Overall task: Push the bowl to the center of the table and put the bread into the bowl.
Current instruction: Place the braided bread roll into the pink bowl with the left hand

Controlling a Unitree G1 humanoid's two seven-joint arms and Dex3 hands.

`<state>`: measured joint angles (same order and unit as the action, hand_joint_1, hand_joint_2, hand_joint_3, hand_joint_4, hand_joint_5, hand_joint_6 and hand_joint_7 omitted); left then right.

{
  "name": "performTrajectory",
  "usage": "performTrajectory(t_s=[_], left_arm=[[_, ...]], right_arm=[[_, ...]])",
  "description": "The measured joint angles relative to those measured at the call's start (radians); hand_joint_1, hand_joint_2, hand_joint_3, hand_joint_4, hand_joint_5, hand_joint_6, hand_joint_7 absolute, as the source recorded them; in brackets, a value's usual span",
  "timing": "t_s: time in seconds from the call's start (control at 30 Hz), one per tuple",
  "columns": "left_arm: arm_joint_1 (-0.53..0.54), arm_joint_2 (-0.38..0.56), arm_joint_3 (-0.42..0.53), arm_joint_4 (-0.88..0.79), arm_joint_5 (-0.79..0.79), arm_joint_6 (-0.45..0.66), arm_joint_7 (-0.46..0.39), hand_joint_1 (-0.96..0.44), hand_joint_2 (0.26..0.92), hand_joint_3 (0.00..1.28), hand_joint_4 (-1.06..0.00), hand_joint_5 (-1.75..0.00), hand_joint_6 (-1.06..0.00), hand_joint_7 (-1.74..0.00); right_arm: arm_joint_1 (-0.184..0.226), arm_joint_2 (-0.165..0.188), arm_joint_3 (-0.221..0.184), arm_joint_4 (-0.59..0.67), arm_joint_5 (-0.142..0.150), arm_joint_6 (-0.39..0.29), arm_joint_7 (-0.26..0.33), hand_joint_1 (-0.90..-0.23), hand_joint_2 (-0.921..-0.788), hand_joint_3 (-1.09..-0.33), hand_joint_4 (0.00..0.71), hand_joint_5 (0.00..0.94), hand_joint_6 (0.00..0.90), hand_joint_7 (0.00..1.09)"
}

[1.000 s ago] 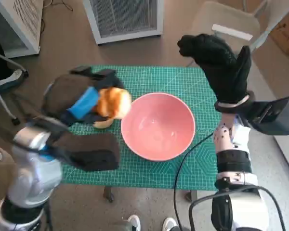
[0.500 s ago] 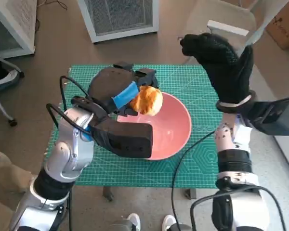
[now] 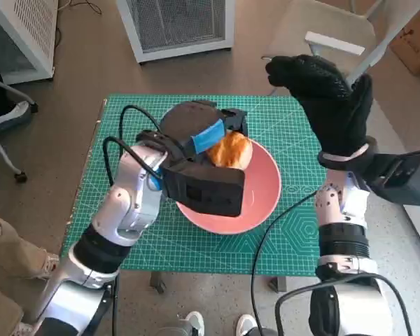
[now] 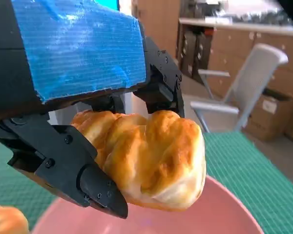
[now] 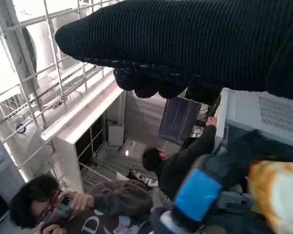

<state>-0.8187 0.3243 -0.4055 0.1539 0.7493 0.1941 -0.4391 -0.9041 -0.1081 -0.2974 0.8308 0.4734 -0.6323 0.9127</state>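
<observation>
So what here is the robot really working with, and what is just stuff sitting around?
Part of the job:
- bread, held by the left hand over the bowl
- pink bowl
- green mat on the table

Just around:
- right hand, raised, holding nothing
- white grilled unit on the floor
- chair
- people, seen in the right wrist view

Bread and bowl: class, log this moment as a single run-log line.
left hand: holds bread above pink bowl | right hand: raised, open, holds nothing | bowl: on green mat | bread: not released
</observation>
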Motion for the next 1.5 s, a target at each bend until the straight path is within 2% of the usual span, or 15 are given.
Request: performTrajectory(t_s=[0.43,0.63,0.73,0.77,0.8,0.83,0.87,0.93,1.07,1.33,1.5], left_arm=[[-0.003,-0.015,-0.011,0.093,-0.015,-0.038,0.009,0.0,0.918,0.05,-0.76,-1.14,-0.61,-1.12],[-0.002,-0.018,-0.018,0.121,-0.015,-0.035,0.016,0.0,0.92,0.08,-0.74,-1.21,-0.58,-1.11],[-0.003,-0.02,-0.018,0.12,-0.02,-0.017,0.006,0.24,0.921,0.12,-0.64,-1.28,-0.44,-0.82],[-0.003,-0.021,-0.018,0.118,-0.022,-0.004,-0.005,0.19,0.9,0.12,-0.57,-1.15,-0.4,-0.75],[-0.003,-0.023,-0.018,0.115,-0.027,0.013,-0.022,0.07,0.86,0.09,-0.38,-0.78,-0.31,-0.58],[-0.003,-0.024,-0.017,0.112,-0.032,0.029,-0.039,0.01,0.842,0.08,-0.31,-0.63,-0.27,-0.51],[-0.003,-0.026,-0.015,0.107,-0.047,0.055,-0.069,-0.08,0.82,0.05,-0.2,-0.4,-0.23,-0.38],[-0.003,-0.028,-0.012,0.097,-0.067,0.095,-0.116,-0.17,0.799,0.03,-0.09,-0.16,-0.2,-0.22],[-0.003,-0.029,-0.012,0.086,-0.09,0.139,-0.161,-0.26,0.786,0.01,-0.02,-0.03,-0.18,-0.12],[-0.003,-0.026,-0.02,0.064,-0.092,0.157,-0.174,-0.34,0.786,0.0,0.0,0.0,-0.17,-0.07],[0.002,-0.017,-0.024,0.054,-0.091,0.133,-0.15,-0.38,0.782,0.0,0.0,0.0,-0.17,-0.06]], right_arm=[[0.014,-0.003,-0.001,-0.004,-0.001,-0.002,-0.014,-0.639,-0.921,-0.686,0.228,0.001,0.035,0.57],[0.014,-0.003,0.0,-0.005,0.0,-0.002,-0.022,-0.638,-0.921,-0.686,0.229,0.001,0.034,0.57],[0.014,-0.003,0.001,-0.006,-0.001,-0.002,-0.023,-0.638,-0.921,-0.686,0.229,0.001,0.033,0.57],[0.014,-0.003,0.001,-0.006,-0.001,-0.002,-0.023,-0.638,-0.921,-0.686,0.229,0.001,0.033,0.57],[0.014,-0.002,0.001,-0.007,0.0,-0.002,-0.023,-0.638,-0.921,-0.686,0.228,0.001,0.033,0.57],[0.014,-0.002,0.001,-0.007,-0.001,-0.002,-0.024,-0.638,-0.921,-0.686,0.228,0.001,0.033,0.57],[0.014,-0.002,0.002,-0.007,-0.001,-0.002,-0.024,-0.638,-0.921,-0.685,0.229,0.001,0.033,0.57],[0.014,-0.002,0.002,-0.007,-0.001,-0.002,-0.024,-0.638,-0.921,-0.685,0.229,0.001,0.033,0.57],[0.014,-0.002,0.003,-0.007,-0.001,-0.002,-0.025,-0.638,-0.921,-0.684,0.229,0.001,0.033,0.57],[0.014,-0.002,0.004,-0.007,0.0,0.001,-0.026,-0.637,-0.921,-0.684,0.229,0.001,0.032,0.57],[0.014,-0.001,0.005,-0.008,0.0,0.011,-0.026,-0.638,-0.921,-0.682,0.229,0.001,0.031,0.57]])
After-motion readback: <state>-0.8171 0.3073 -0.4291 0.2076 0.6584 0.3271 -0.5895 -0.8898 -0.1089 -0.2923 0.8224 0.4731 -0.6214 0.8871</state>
